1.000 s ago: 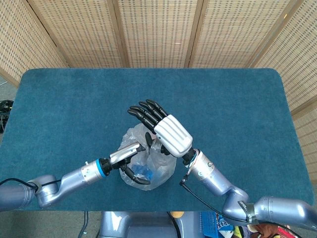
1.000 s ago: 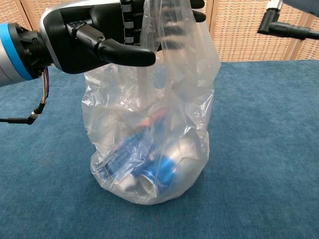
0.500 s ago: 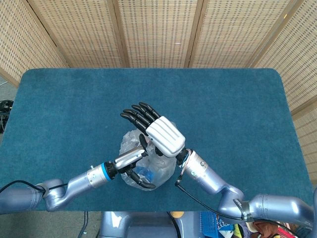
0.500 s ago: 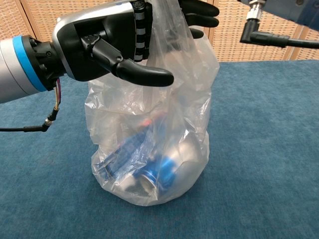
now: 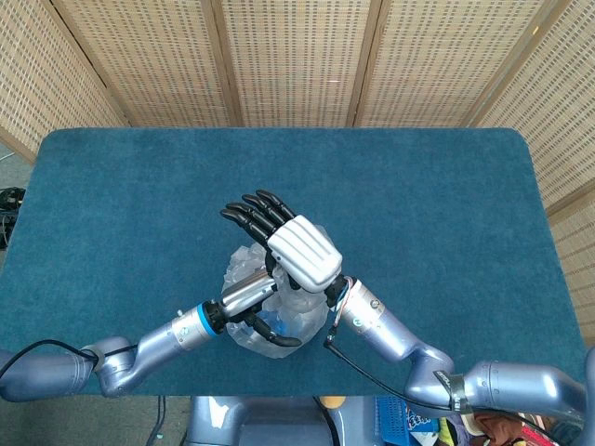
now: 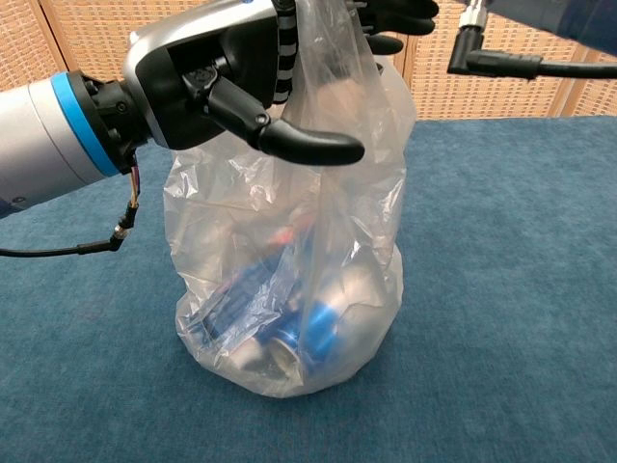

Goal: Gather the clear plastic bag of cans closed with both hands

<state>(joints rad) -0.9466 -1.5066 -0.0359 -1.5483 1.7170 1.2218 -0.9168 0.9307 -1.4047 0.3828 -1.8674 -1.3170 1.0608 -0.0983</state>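
Note:
The clear plastic bag [image 6: 289, 280] stands on the blue table with several blue and silver cans [image 6: 289, 323] at its bottom. Its top is drawn upward into a narrow neck [image 6: 333, 58]. My left hand [image 6: 217, 82] is against the neck's left side, thumb [image 6: 308, 145] stretched out across the front of the plastic and well apart from the fingers. My right hand [image 5: 299, 249] hovers over the bag [image 5: 279, 311] with its fingers [image 5: 249, 210] straight and spread. In the chest view my left hand's dark fingertips [image 6: 400, 14] show behind the neck. My left hand [image 5: 249, 292] lies just under my right hand.
The blue-carpeted table [image 5: 428, 186] stretches wide around the bag. Wicker screens [image 5: 297, 56] close off the far side. A black cable [image 6: 525, 66] from my right arm hangs at the upper right in the chest view.
Both hands have closed in on the bag's top. The left hand slid further right across the neck, the right hand shifted left over it, and the neck has narrowed.

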